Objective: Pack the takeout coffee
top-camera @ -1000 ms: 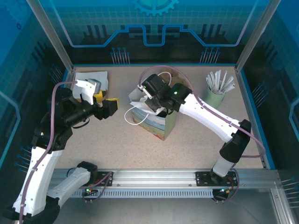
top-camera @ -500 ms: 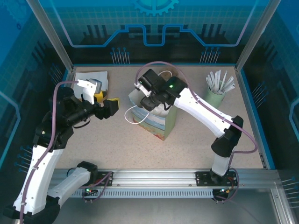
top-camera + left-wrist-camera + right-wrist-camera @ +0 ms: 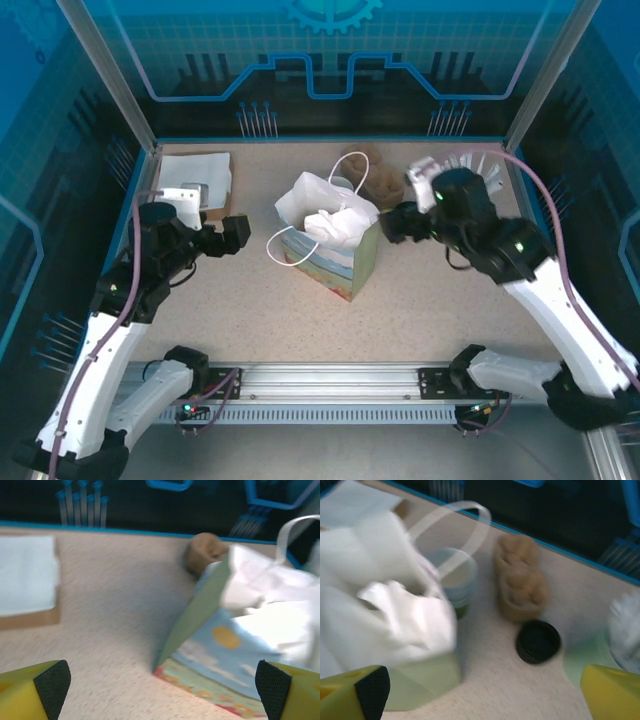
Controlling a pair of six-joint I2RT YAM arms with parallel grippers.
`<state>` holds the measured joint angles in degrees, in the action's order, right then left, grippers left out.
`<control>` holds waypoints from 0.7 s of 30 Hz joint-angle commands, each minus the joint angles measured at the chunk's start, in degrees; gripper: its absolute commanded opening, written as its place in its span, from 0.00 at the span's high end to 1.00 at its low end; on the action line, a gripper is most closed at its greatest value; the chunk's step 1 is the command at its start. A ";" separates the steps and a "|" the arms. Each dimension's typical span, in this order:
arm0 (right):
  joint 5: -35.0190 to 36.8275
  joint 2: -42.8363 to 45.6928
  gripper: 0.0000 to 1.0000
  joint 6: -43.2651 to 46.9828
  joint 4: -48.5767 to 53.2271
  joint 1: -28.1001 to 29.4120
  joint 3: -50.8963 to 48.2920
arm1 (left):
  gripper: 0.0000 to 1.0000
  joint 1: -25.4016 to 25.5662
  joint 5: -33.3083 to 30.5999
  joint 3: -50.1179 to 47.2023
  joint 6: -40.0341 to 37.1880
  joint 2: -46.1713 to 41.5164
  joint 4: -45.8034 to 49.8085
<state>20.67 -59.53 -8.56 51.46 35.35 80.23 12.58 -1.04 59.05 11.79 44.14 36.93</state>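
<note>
Your left gripper [image 3: 162,682] stands wide, with nothing between its pads [image 3: 50,684]. The bag [image 3: 200,630] lies just ahead, toward the pad on the view's right, and its far side is cut off. Your right gripper [image 3: 485,687] is wide too, and empty. Tissue [image 3: 405,610] stuffs the bag ahead of its finger on the view's left, so you cannot tell where the coffee is. A stack of cups [image 3: 456,577] sits half hidden beyond the tissue. The black lid [image 3: 538,641] lies ahead, nearer the other finger, with a brown stack [image 3: 520,580] past it. The bag's print is blurred: an orange disc, nothing readable.
</note>
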 commanded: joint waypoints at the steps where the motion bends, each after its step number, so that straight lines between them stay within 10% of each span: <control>1: 2.98 6.84 0.00 -4.38 -7.93 -6.78 -11.84 | 0.01 -4.46 -6.83 -5.25 5.54 -1.97 -2.82; 10: 3.19 13.71 0.00 -3.88 -30.62 -22.42 -41.08 | 0.01 -16.05 -4.55 -19.85 7.24 2.81 -14.19; 21: -4.06 -14.58 0.00 6.23 -89.27 -28.71 -58.71 | 0.01 -16.53 -4.91 -29.25 -4.25 15.32 -39.44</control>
<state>20.56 -70.11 -5.34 -14.70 7.88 23.29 -3.33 -4.86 32.25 11.86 57.32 8.67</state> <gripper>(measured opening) 0.999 0.987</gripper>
